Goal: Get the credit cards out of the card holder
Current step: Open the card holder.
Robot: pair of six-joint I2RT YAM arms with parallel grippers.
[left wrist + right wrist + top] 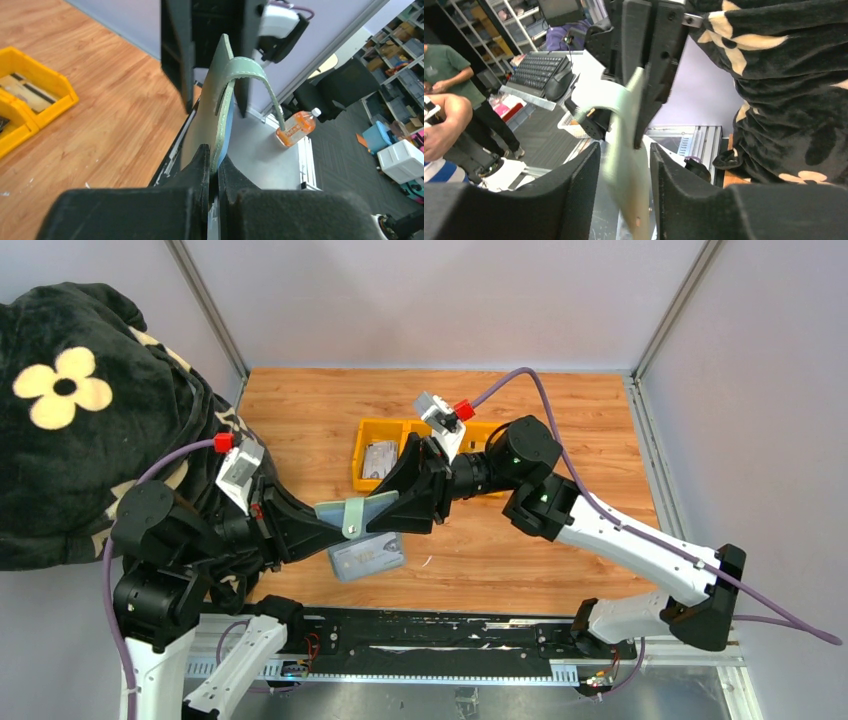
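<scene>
My left gripper [322,518] [212,157] is shut on one edge of the sage-green card holder [352,512] [215,100] and holds it in the air above the table. The holder's snap tab [250,70] loops outward. Its pale grey-blue lower half [366,555] hangs open beneath, a light card face showing in it. My right gripper [392,500] [624,150] is open; its jaws stand either side of the holder's free flap [629,165] with gaps on both sides. Silver-grey credit cards lie in the yellow tray [372,428].
The yellow three-part tray [55,85] stands at the back middle of the wooden table [520,540]. A black flower-patterned fabric heap [70,390] fills the left side behind my left arm. A black rail [430,635] runs along the near edge.
</scene>
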